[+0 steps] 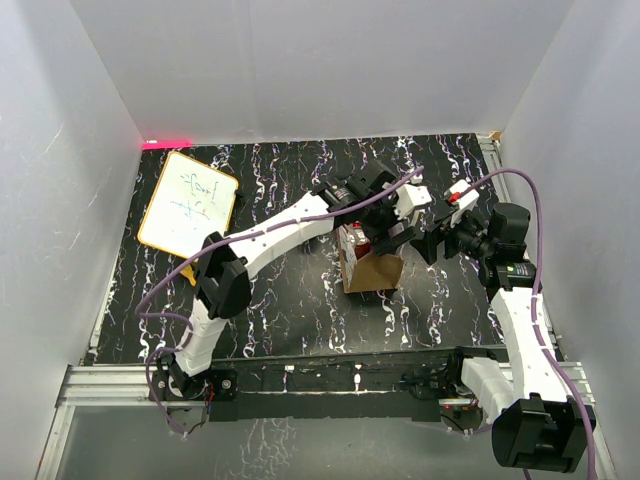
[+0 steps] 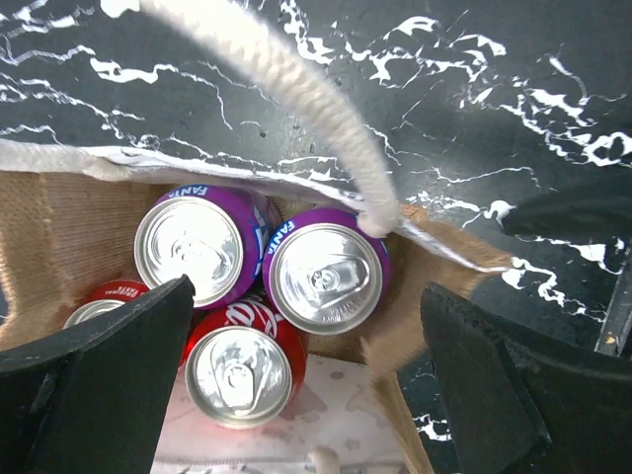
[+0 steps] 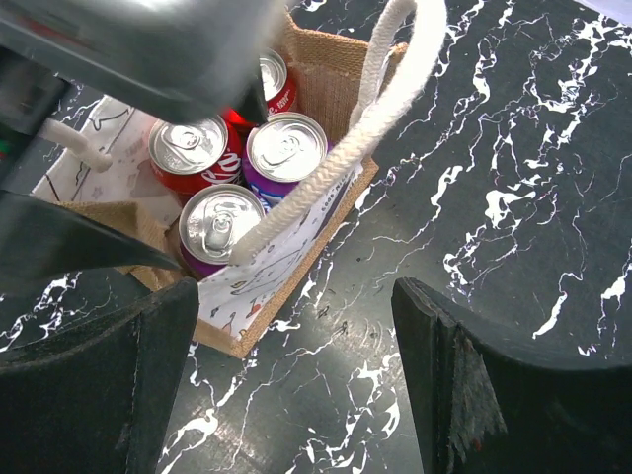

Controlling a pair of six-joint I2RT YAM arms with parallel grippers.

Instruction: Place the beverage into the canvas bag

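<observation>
— Tan canvas bag (image 1: 372, 268) mid-bench, purple cans (image 2: 324, 279) and red cans (image 2: 240, 370) upright inside.
— In the way?
— Cream handle (image 2: 296, 109) arches across them. Left claw (image 2: 306, 291) above, wide, empty; right claw (image 3: 296, 286) beside, apart, empty. Whiteboard (image 1: 187, 202) far-left corner.

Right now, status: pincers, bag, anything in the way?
Left pincer open, empty, above the canvas bag. Right pincer open, empty, beside it. Four cans upright inside. Rope handle arcs across the opening.

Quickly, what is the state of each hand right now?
Left hand: open, holding nothing.
Right hand: open, holding nothing.
</observation>
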